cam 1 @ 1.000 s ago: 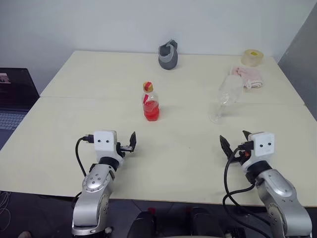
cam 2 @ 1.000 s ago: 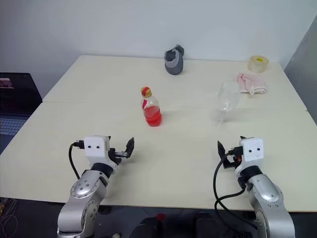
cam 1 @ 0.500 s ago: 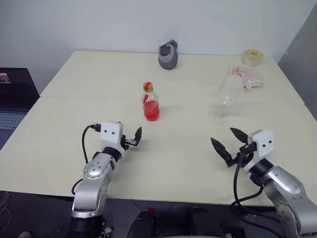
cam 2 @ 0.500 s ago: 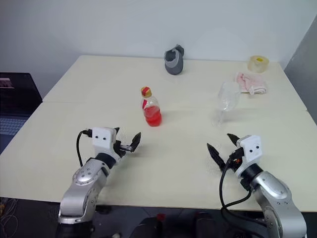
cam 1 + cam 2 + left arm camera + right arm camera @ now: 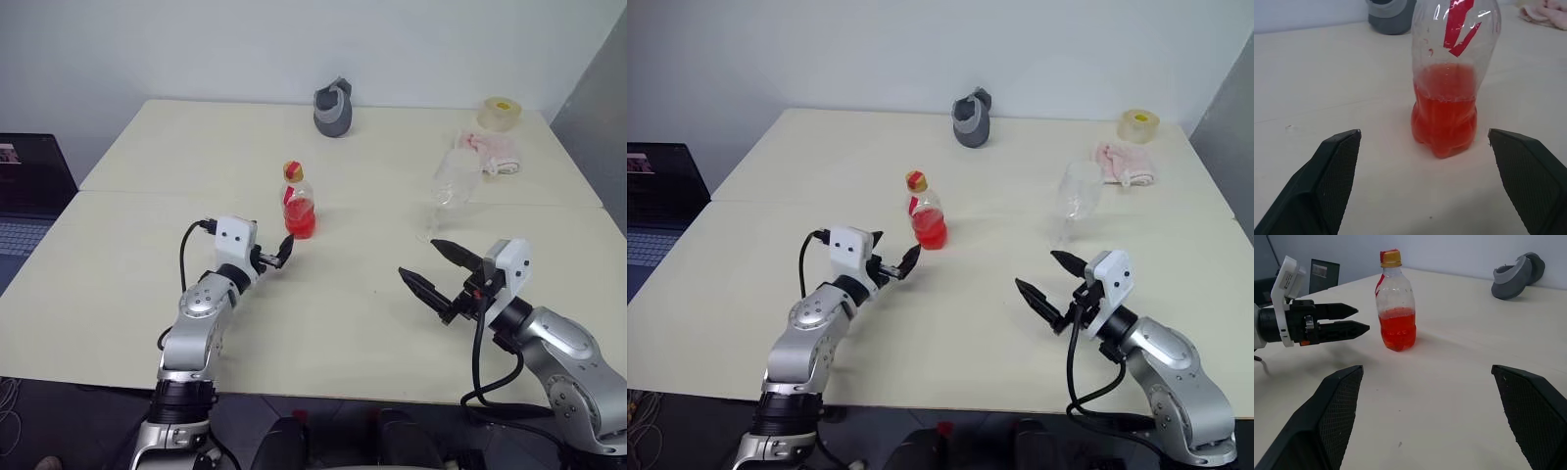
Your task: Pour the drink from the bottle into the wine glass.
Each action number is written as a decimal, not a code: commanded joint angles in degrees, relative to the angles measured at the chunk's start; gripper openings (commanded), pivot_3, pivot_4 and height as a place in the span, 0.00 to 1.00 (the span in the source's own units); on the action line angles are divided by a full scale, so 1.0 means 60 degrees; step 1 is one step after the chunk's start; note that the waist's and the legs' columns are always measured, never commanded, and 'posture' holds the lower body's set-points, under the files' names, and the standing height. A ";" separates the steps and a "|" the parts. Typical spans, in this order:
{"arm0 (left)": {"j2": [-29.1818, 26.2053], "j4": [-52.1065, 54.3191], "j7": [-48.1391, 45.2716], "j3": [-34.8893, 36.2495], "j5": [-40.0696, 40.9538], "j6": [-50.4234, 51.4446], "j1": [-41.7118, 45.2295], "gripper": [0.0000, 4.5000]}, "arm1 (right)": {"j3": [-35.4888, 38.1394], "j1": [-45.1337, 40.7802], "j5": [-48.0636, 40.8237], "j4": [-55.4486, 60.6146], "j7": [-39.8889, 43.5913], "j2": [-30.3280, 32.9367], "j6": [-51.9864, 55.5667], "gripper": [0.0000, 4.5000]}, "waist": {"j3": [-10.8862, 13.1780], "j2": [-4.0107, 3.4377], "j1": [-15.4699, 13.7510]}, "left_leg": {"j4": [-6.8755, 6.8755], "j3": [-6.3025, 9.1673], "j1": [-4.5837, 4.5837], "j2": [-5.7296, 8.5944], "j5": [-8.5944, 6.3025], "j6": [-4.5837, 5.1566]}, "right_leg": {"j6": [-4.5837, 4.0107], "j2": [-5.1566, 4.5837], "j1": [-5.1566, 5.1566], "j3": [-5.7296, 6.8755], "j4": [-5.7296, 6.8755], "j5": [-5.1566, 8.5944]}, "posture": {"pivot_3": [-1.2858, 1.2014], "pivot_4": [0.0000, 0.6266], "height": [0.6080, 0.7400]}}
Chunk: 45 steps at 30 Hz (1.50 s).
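The bottle, clear plastic with a yellow cap and a red label, stands upright mid-table, its lower part holding the red drink. My left gripper is open and level, pointing at the bottle from just short of it, apart from it; in the left wrist view the bottle stands between and beyond the two fingers. The empty wine glass stands upright to the right. My right gripper is open, held above the table in front of the glass, pointing left toward the bottle.
A grey cup-like object sits at the table's far edge. A roll of tape and a pink cloth lie at the far right. A laptop is off the table's left side. A seam crosses the tabletop.
My left gripper has moved forward and slightly right, closing in on the bottle. My right gripper has risen a little and swung to point left. Bottle and glass stayed put.
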<state>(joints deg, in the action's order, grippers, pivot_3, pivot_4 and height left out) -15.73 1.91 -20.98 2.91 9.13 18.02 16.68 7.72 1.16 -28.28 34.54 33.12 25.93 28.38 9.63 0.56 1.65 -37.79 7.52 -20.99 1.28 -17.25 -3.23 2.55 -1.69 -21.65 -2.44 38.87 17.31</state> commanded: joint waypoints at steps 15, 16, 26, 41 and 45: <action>0.0053 -0.2342 -0.1295 -0.0129 0.0330 -0.1061 0.1833 0.99 | 0.0278 -0.0472 -0.0078 0.0057 -0.0477 0.0125 -0.0222 1.00 | 0.0000 0.0001 0.0000 | -0.0007 0.0004 -0.0002 0.0003 0.0003 -0.0005 | 0.0001 -0.0001 -0.0001 0.0003 0.0005 0.0000 | 0.52 0.24 1.00; 0.0063 -0.2476 -0.1356 -0.0147 0.0316 -0.1120 0.1913 0.99 | 0.0288 -0.0497 -0.0100 0.0049 -0.0497 0.0130 -0.0207 1.00 | 0.0000 0.0001 0.0001 | -0.0008 0.0004 -0.0002 0.0003 0.0003 -0.0005 | 0.0000 -0.0001 -0.0001 0.0003 0.0006 0.0000 | 0.52 0.24 1.00; 0.0289 -0.3871 -0.1291 0.0103 0.0322 -0.1710 0.2891 0.99 | 0.0291 -0.0586 -0.0198 0.0018 -0.0543 0.0164 -0.0151 1.00 | 0.0001 0.0003 0.0006 | -0.0010 0.0004 -0.0003 0.0006 0.0002 -0.0003 | 0.0000 0.0000 -0.0002 0.0004 0.0008 0.0000 | 0.52 0.24 1.00; 0.0644 -0.7474 -0.1521 0.0153 0.0132 -0.3772 0.4694 0.99 | 0.0462 -0.0480 -0.0440 0.0134 -0.0552 0.0290 0.0010 1.00 | 0.0005 0.0009 0.0004 | -0.0013 0.0002 -0.0004 0.0019 0.0003 -0.0003 | 0.0001 0.0001 -0.0005 0.0005 0.0011 -0.0001 | 0.52 0.24 1.00; 0.0849 -0.7833 -0.1684 0.0202 0.0256 -0.4194 0.4830 0.99 | 0.0499 -0.0405 -0.0525 0.0235 -0.0581 0.0380 0.0050 1.00 | 0.0005 0.0010 0.0004 | -0.0013 0.0002 -0.0005 0.0021 0.0002 -0.0002 | 0.0001 0.0001 -0.0005 0.0004 0.0012 0.0000 | 0.52 0.24 1.00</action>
<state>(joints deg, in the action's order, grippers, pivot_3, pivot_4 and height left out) -10.92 -45.52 -30.41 3.30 10.12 -5.20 44.28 9.36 -1.15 -30.40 33.57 29.83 27.66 28.65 9.66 0.62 1.67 -37.87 7.53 -21.02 1.40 -17.24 -3.24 2.56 -1.68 -21.68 -2.42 38.95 17.31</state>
